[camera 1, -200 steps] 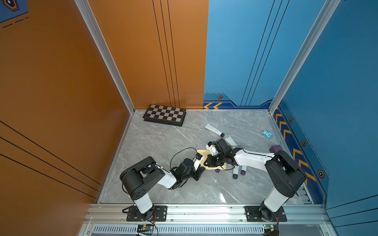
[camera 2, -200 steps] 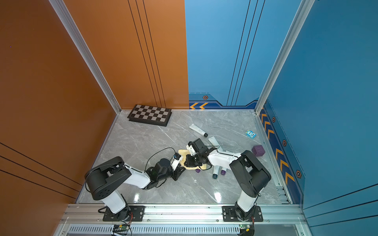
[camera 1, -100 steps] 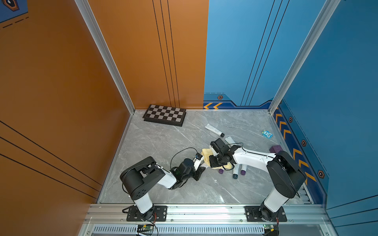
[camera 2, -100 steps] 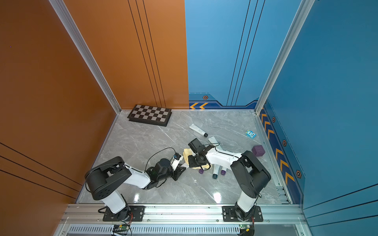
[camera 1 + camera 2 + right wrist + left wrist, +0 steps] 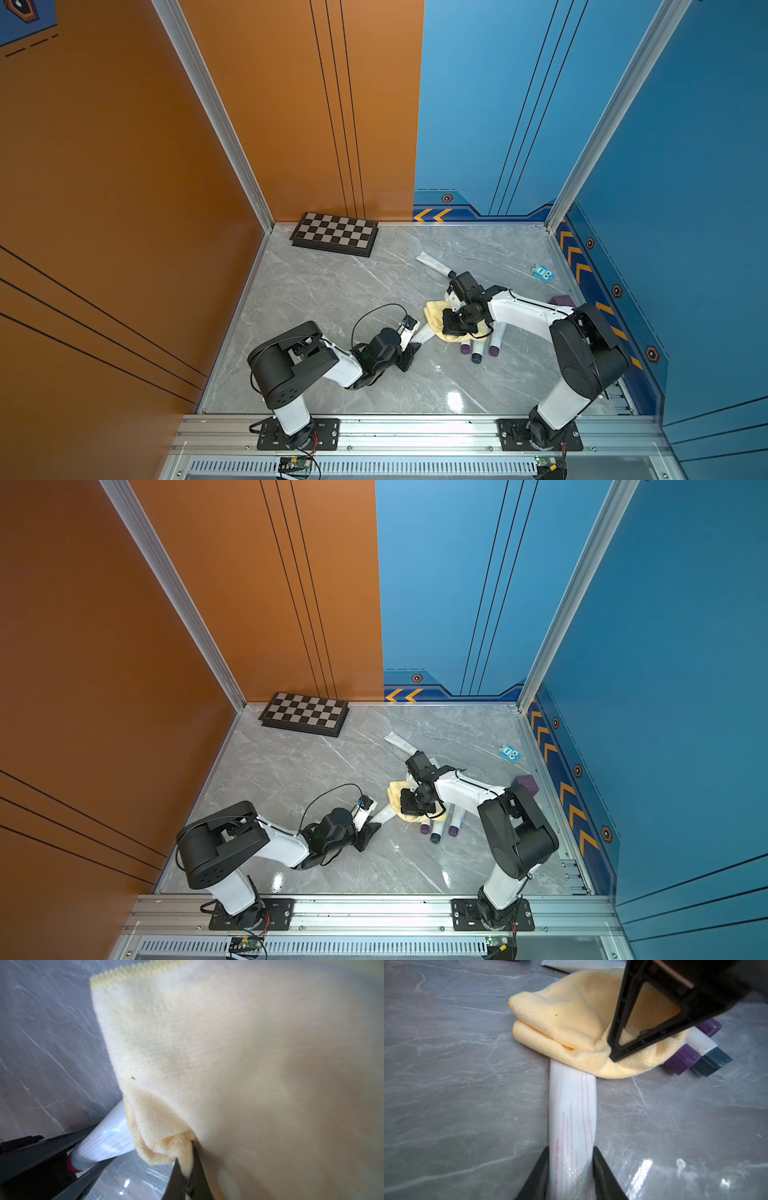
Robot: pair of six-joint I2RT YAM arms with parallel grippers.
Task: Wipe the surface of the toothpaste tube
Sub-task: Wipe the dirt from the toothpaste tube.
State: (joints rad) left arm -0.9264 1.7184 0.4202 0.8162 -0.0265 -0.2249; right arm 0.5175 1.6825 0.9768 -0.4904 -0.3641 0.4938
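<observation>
A white toothpaste tube (image 5: 572, 1109) with red print lies flat on the grey marble floor. My left gripper (image 5: 571, 1154) is shut on its near end, one finger on each side. The tube's far half is hidden under a folded yellow cloth (image 5: 566, 1020). My right gripper (image 5: 187, 1159) is shut on a fold of that cloth (image 5: 228, 1043) and presses it down over the tube (image 5: 108, 1136). Both top views show the tube (image 5: 424, 332) (image 5: 384, 813) running from the left gripper (image 5: 412, 347) (image 5: 371, 828) to the cloth (image 5: 434, 313) (image 5: 395, 793) under the right gripper (image 5: 453, 328) (image 5: 413, 808).
Three more tubes with purple and dark teal caps (image 5: 478, 353) lie just right of the cloth. Another white tube (image 5: 434, 264) lies behind the right wrist. A chessboard (image 5: 334, 235) sits at the back left, a small blue box (image 5: 543, 273) and a purple block (image 5: 563, 300) near the right wall.
My right gripper has dragged the cloth to the right along the tube, away from the left gripper, baring more of the tube. The left arm has moved slightly to the right.
</observation>
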